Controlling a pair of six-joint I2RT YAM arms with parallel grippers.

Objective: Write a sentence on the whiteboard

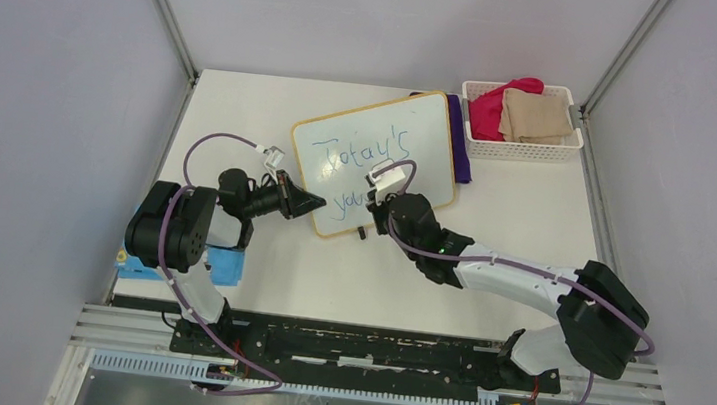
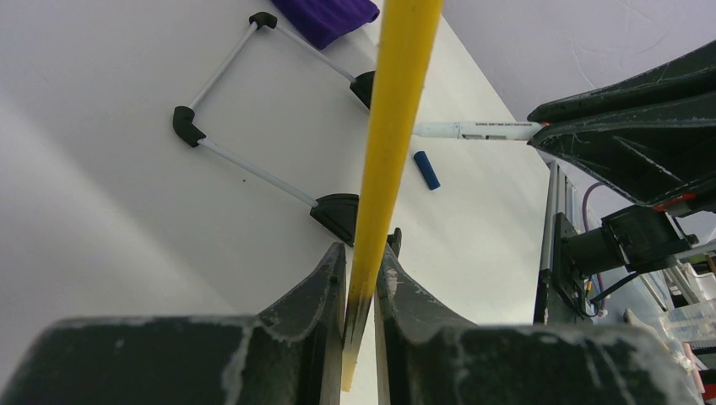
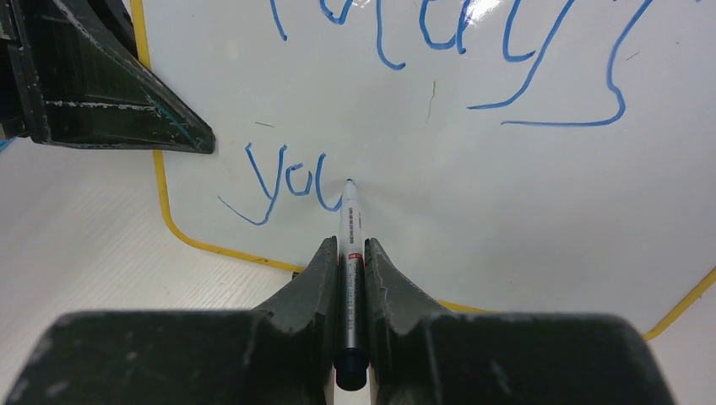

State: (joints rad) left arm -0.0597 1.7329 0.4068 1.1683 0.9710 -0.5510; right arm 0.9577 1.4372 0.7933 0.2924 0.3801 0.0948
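Whiteboard (image 3: 523, 219) is bare past marker (image 3: 349, 253); left fingers (image 2: 300, 325) pinch its edge.

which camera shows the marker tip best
Right wrist: the marker tip sits centred and sharp on the whiteboard beside the u. Left wrist shows only the barrel side-on; overhead, the right gripper hides it.

I see the whiteboard (image 1: 434, 130), tan-framed and turned askew, mid-tabletop (image 1: 243, 110); its blue handwriting (image 1: 358, 150) reads "Today's" above a partial "you".
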